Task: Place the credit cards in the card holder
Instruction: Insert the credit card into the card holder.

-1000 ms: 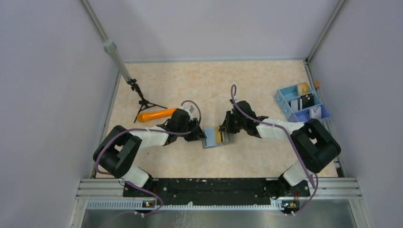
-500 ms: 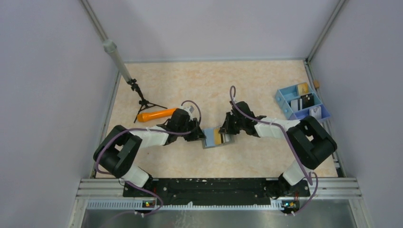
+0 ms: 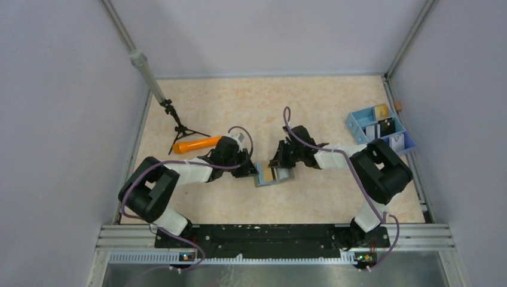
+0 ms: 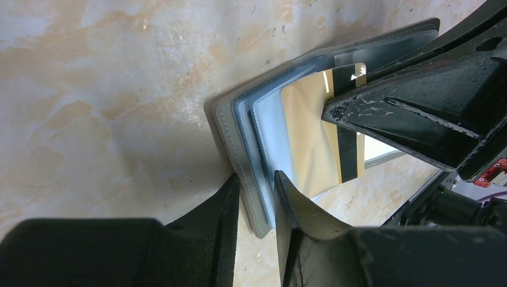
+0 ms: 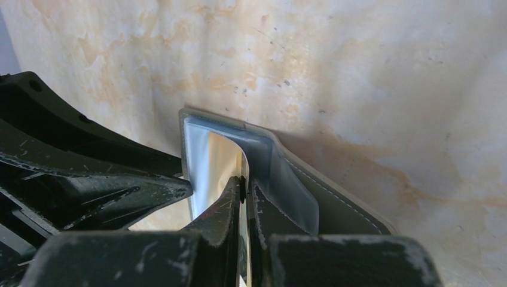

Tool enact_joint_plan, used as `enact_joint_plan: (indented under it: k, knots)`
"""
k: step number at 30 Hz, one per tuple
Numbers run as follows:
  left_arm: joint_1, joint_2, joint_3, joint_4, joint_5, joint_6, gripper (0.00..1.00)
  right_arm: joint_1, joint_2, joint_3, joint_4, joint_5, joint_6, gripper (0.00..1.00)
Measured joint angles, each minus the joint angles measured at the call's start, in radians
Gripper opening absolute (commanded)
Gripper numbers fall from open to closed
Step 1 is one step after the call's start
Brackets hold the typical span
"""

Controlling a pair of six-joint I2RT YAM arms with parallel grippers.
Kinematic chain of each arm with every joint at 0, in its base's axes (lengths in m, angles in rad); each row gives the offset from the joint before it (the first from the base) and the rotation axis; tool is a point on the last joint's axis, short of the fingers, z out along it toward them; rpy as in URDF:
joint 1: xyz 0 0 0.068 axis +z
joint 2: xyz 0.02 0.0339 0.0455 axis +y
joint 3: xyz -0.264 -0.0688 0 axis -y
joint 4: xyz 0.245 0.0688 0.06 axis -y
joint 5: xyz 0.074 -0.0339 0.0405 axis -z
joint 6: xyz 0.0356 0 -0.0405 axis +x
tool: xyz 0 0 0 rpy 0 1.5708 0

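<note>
Near the middle of the table (image 3: 239, 101), the left gripper (image 3: 251, 170) is seen closing on the left edge of the card holder (image 4: 239, 119), whose grey cover and light blue lining are not yet pinched between the two fingers. A gold credit card (image 4: 311, 137) with a black stripe is gripped by the closed right gripper (image 3: 278, 162) over the holder's lining; whether its end is inside a pocket cannot be told. Further cards (image 3: 372, 130) are stood in the blue and lilac tray (image 3: 357, 133), well apart at the right edge
</note>
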Motion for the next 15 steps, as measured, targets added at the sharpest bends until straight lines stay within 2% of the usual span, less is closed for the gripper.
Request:
enact_joint_plan:
  k: [3,7,12,15]
  knots:
    - [0.0,0.0,0.0,-0.002,-0.002,0.0,0.27,0.0,0.012,0.017,-0.007,-0.017,-0.007,0.06]
    - [0.001,0.0,0.0,-0.002,-0.003,0.0,0.27,0.002,0.015,0.032,-0.028,-0.018,-0.02,0.25]
    - [0.001,0.001,0.0,0.0,-0.007,-0.004,0.27,0.014,-0.003,0.051,-0.094,0.029,-0.05,0.39]
    - [-0.001,0.005,0.0,0.008,-0.013,-0.007,0.26,0.023,-0.026,0.058,-0.157,0.074,-0.07,0.43]
